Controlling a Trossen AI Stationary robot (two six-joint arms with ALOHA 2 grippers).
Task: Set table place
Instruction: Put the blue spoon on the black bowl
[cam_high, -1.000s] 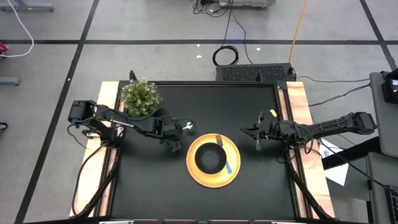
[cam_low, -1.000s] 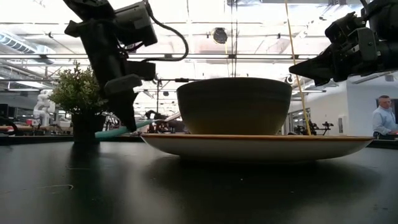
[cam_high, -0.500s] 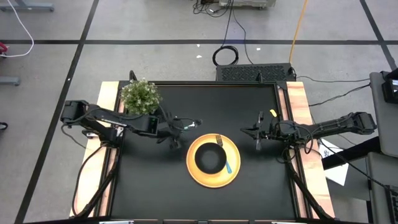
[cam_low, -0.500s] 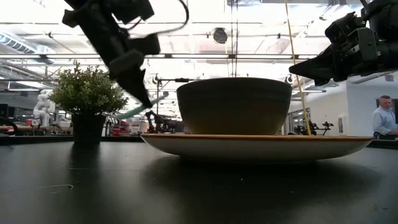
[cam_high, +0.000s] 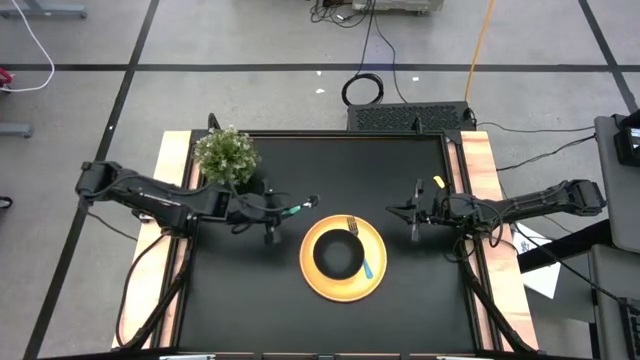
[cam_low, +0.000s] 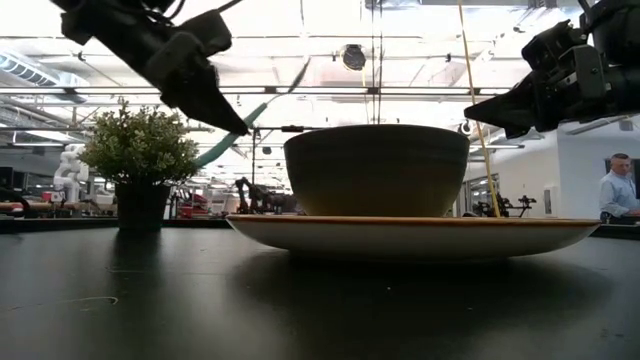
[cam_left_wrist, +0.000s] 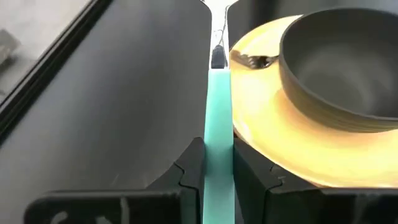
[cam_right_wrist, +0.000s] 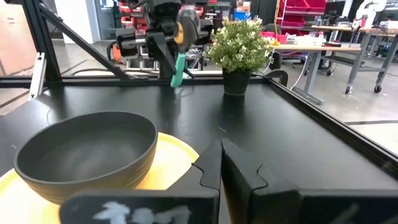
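A round yellow plate lies on the black table, with the black bowl on it. The teal-handled fork lies on the plate beside the bowl, toward the table's right edge. My left gripper is left of the plate, shut on the teal-handled spoon. The spoon also shows in the low view; its head is cut off in the left wrist view. My right gripper hovers right of the plate, shut and empty, and shows in its wrist view. My left gripper pinches the spoon's teal handle between its two fingers. The fingers come from the table's left and lie across the handle. The spoon is lifted clear of the table and tilted, its metal end higher and pointing toward the plate.
A small green potted plant stands at the far left corner, just behind my left arm. Bare black table lies near and left of the plate. Wooden strips edge both short sides. A person stands in the room beyond.
My left gripper has risen from near the table and tipped, with the arm stretching out from the left. The spoon has been lifted from almost level and low to tilted, its metal end up and a little closer to the plate.
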